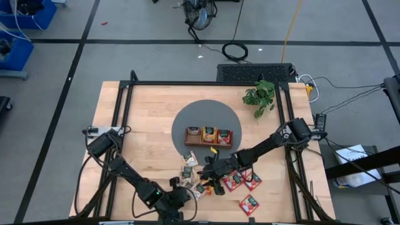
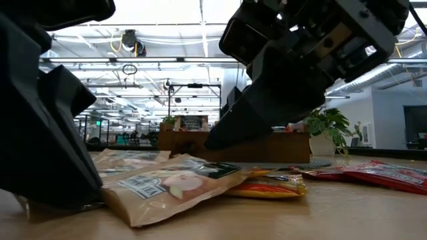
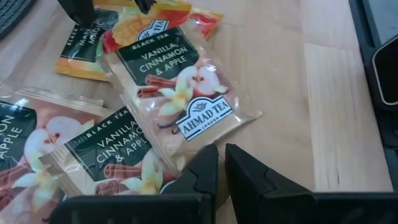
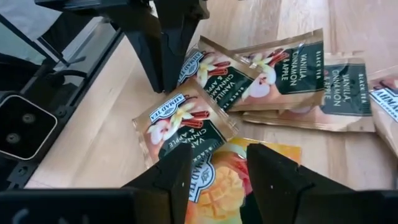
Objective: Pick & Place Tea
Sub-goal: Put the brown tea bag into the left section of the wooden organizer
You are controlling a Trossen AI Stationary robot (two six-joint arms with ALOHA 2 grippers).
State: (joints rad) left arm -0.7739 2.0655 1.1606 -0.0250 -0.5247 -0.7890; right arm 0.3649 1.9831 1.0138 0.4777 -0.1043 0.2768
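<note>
Right gripper (image 4: 217, 174) parted, empty, over orange packet (image 4: 233, 171) in near-centre tea pile. Drop straight, pinch only that packet, avoid overlapping vanilla packet (image 4: 183, 121). Left gripper (image 3: 221, 171) nearly shut on the edge of a vanilla packet, close by.

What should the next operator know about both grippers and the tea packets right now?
Left gripper: fingers nearly shut, pinching the near edge of a pale vanilla-cinnamon-apple packet at the table's front.
Right gripper: fingers open, empty, over the orange mango packet in the same pile.
Brown wooden three-compartment tray on the grey round mat: one packet shows in each compartment.
Left: the pale and orange packets in the pile and three red packets to its right are loose on the table.
</note>
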